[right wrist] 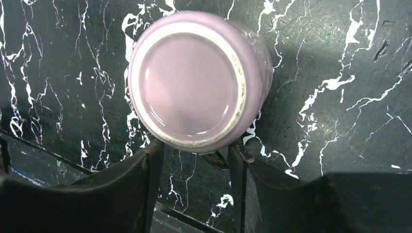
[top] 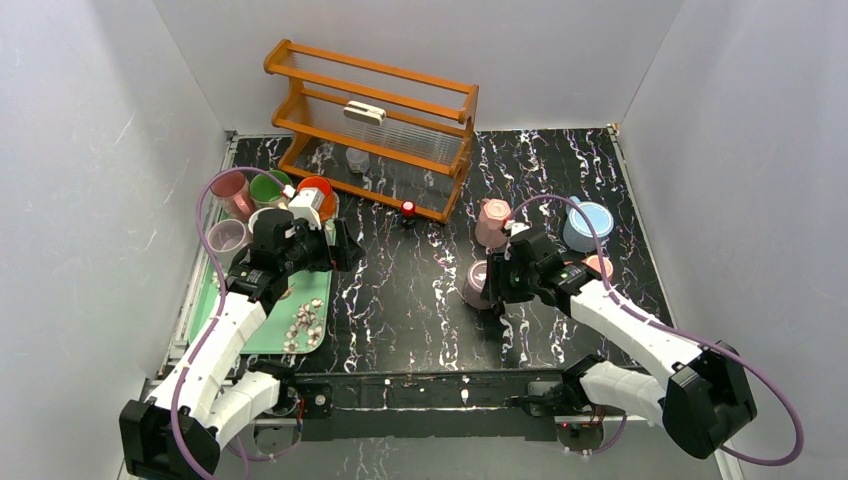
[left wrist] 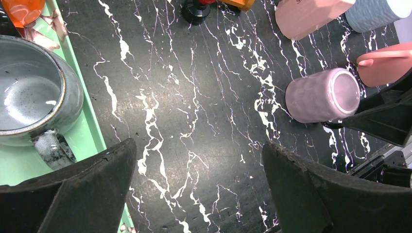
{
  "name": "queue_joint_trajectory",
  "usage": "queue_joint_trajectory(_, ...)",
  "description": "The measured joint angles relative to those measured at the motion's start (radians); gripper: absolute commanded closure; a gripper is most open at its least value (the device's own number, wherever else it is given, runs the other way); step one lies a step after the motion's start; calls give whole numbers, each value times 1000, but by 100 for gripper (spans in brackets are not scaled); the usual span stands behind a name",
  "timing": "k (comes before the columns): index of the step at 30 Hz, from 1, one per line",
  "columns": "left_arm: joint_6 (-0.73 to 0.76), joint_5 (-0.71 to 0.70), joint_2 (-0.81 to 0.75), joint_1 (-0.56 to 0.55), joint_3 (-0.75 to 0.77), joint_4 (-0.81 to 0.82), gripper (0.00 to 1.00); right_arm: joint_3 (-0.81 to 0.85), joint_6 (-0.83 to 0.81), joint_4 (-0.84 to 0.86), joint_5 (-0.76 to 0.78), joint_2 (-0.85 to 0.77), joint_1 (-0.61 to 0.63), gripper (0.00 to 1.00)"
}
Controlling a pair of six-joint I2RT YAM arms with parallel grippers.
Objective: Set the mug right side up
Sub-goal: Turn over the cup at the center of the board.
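A lilac mug (top: 475, 283) stands upside down on the black marble table, base up. In the right wrist view its round base (right wrist: 192, 82) fills the upper middle. My right gripper (right wrist: 197, 151) is open. Its fingertips (right wrist: 154, 148) sit at the near edge of the mug, and the jaws do not close on it. In the top view my right gripper (top: 497, 285) is just right of the mug. My left gripper (left wrist: 199, 160) is open and empty over bare table, beside the green tray (top: 255, 338). The mug also shows in the left wrist view (left wrist: 318, 94).
A pink mug (top: 491, 222), a blue mug (top: 587, 226) and a salmon cup (top: 599, 266) stand behind and right of the lilac mug. A wooden rack (top: 375, 120) stands at the back. The tray holds several cups and a grey mug (left wrist: 29, 92). A small red-capped item (top: 408, 211) stands by the rack.
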Motion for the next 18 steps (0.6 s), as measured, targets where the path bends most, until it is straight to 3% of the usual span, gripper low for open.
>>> queue_joint_trajectory(6,0,0,0,0,0,0,2,0,-1,25,45,43,2,50)
queue_joint_trajectory(18,0,0,2,0,0,0,2,0,-21,54,125,110,5,52)
